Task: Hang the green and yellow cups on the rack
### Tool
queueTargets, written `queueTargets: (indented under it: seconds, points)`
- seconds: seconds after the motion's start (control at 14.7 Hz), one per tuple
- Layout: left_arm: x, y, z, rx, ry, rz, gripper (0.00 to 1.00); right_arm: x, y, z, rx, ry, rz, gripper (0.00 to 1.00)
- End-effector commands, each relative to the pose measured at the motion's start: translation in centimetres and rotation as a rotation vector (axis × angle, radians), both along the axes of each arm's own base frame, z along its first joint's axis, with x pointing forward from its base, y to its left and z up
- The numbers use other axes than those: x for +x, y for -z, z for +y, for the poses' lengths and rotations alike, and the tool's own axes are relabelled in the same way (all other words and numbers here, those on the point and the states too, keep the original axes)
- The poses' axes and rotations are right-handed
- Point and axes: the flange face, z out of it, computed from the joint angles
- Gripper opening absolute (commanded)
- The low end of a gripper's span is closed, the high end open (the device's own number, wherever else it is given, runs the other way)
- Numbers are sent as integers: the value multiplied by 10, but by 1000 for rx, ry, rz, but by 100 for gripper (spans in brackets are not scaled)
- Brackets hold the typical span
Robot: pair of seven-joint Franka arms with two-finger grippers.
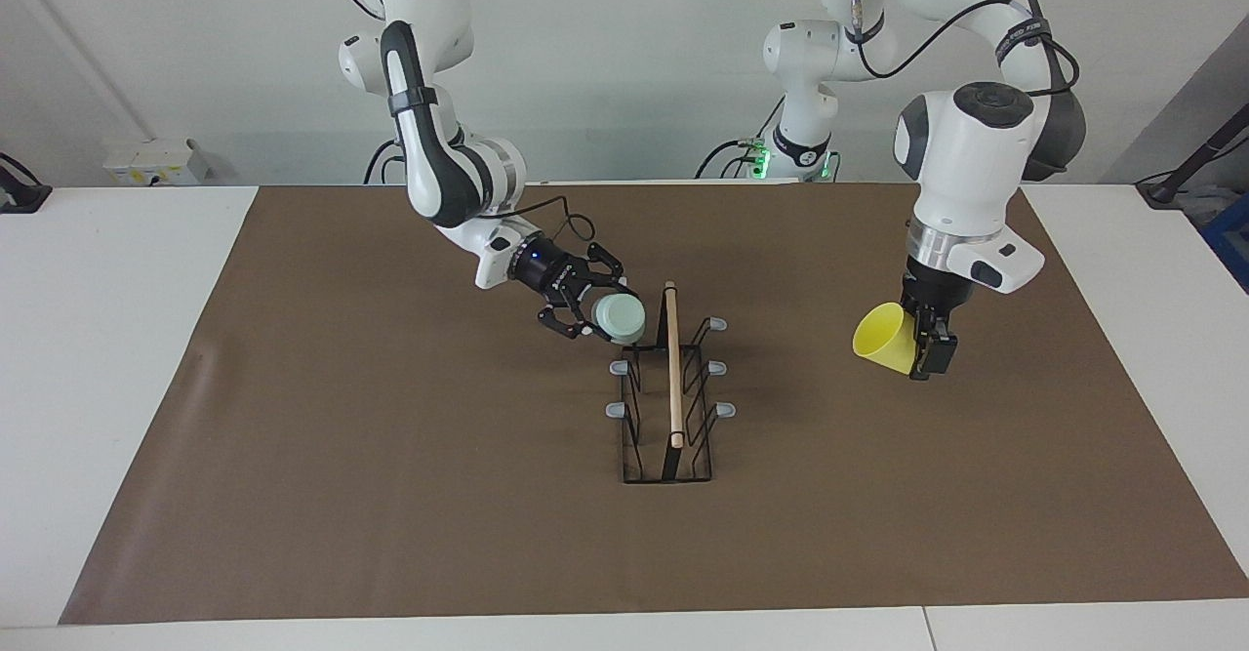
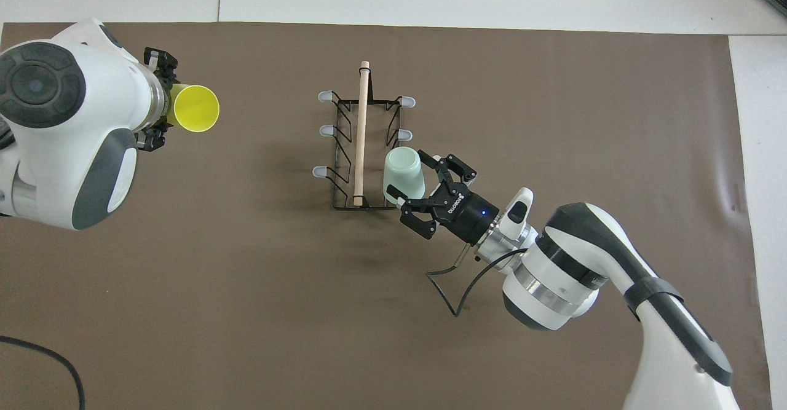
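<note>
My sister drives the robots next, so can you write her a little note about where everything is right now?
Right gripper: at the green cup, which sits on the rack's prong nearest the robots at the right arm's end; whether it grips or has let go cannot be told.
Left gripper: shut on the yellow cup, in the air over the mat toward the left arm's end, mouth turned to the rack.
Done: green cup brought onto its prong.
Left: make sure the green cup is free, draw the right arm away, hang the yellow cup on an empty prong.

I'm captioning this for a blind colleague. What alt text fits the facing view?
The right gripper is at the green cup at the rack, on its prong nearest the robots; whether it grips or has let go cannot be told. The left gripper holds the yellow cup above the brown mat.
</note>
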Motion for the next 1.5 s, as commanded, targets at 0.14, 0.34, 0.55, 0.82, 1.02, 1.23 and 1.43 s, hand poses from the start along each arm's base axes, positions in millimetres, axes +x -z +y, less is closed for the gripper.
queueTargets:
  seconds: [0.14, 0.34, 0.55, 0.82, 1.02, 1.23, 1.43]
  points:
    - [-19, -5, -20, 129, -37, -23, 0, 5, -12, 0, 5, 31, -30, 100]
    - [-28, -7, -48, 237, -37, -95, 0, 11, -41, -8, -38, 55, -44, 100]
    - [-44, -11, -78, 319, 2, -112, 0, 20, -62, -22, -119, 50, -63, 100]
    - [-65, -16, -114, 412, -3, -184, 0, 44, -83, -60, -241, -19, -73, 100]
    - [-84, -18, -143, 462, 6, -203, 0, 62, -102, -84, -314, -72, -51, 100]
    - [-103, -15, -164, 570, 14, -211, 0, 79, -125, -116, -419, -120, -4, 100]
    - [-120, -1, -190, 677, 23, -238, 0, 81, -138, -134, -465, -127, 84, 100]
